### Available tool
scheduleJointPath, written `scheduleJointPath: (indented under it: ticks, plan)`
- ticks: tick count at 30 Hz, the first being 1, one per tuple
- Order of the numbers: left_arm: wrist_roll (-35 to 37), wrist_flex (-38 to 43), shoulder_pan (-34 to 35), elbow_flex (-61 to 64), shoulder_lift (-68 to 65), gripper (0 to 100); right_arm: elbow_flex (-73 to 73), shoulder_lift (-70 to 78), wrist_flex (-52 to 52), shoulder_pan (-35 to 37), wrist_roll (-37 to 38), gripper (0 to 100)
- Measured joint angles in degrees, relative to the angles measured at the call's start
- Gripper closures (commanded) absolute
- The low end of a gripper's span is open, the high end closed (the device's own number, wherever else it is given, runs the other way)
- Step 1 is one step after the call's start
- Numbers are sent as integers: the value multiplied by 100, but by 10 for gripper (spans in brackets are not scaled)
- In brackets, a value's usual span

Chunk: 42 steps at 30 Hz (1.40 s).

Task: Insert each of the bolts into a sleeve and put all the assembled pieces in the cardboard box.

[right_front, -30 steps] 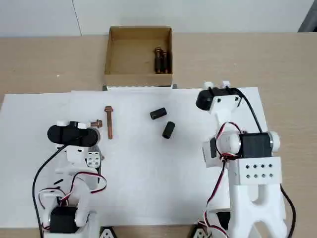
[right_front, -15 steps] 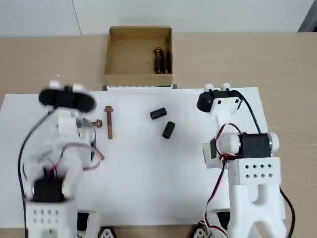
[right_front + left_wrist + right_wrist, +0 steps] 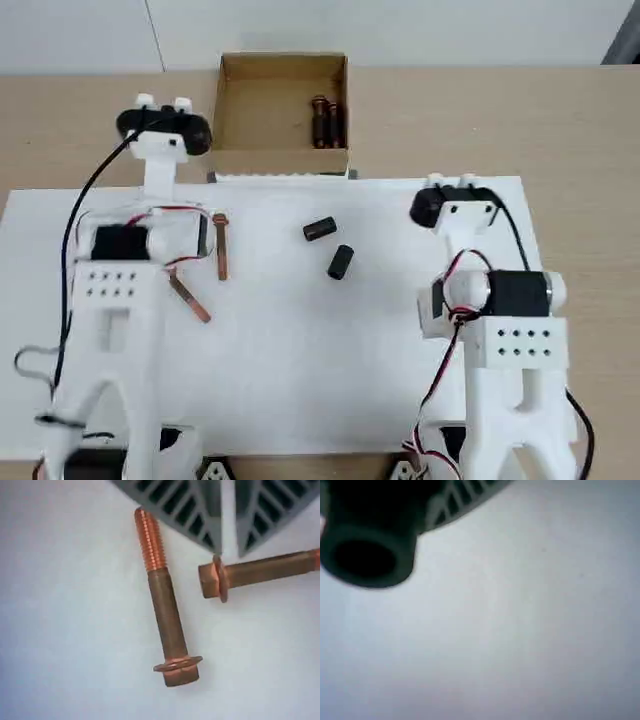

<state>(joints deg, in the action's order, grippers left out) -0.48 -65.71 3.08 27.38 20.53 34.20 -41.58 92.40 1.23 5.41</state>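
Two copper bolts lie on the white paper: a long one (image 3: 167,610) (image 3: 220,246), and a second (image 3: 260,572) whose head is next to its shaft. My left gripper (image 3: 229,554) hangs just above that head with nothing held, fingers nearly together. The left arm (image 3: 140,245) covers the second bolt from above. A third copper bolt (image 3: 190,298) lies slanted nearer the arm's base. Two black sleeves (image 3: 319,229) (image 3: 341,262) rest mid-paper. My right gripper (image 3: 455,205) (image 3: 385,515) is shut on a black sleeve (image 3: 367,555), hollow end showing, above bare paper.
The cardboard box (image 3: 280,160) stands at the far edge of the paper, with two assembled bolt-and-sleeve pieces (image 3: 325,122) in its right part. White paper (image 3: 300,370) covers the wooden table (image 3: 560,120), with open space in front of the sleeves.
The left arm rose from its folded low pose and swung out over the bolts. The right arm drifted slightly right and nearer. Bolts and sleeves on the paper stayed put.
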Motion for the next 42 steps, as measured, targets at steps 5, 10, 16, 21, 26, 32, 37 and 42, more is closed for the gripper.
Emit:
scheduleJointPath:
  ticks: [5,10,16,21,26,32,37,42]
  plan:
    - [0,-97,0,-668,-1055,994,0,0,0,-53,0,995]
    - [18,-862,-53,-1802,-2259,994,0,0,-167,-97,-9,995]
    - [0,-2180,-308,-3631,-3736,994,167,0,-343,-88,-18,995]
    - [0,-2875,-396,-5029,-4730,986,264,0,-352,-88,-18,995]
    - [0,-3279,-396,-6004,-5451,943,264,0,-352,-88,-18,995]
    - [9,-3305,-396,-6312,-5662,923,264,0,-352,-88,-18,995]
    - [9,-3305,-396,-6286,-5662,897,264,0,-352,-88,-18,995]
    - [9,-3305,-396,-6031,-5662,897,264,0,-352,-88,-18,995]
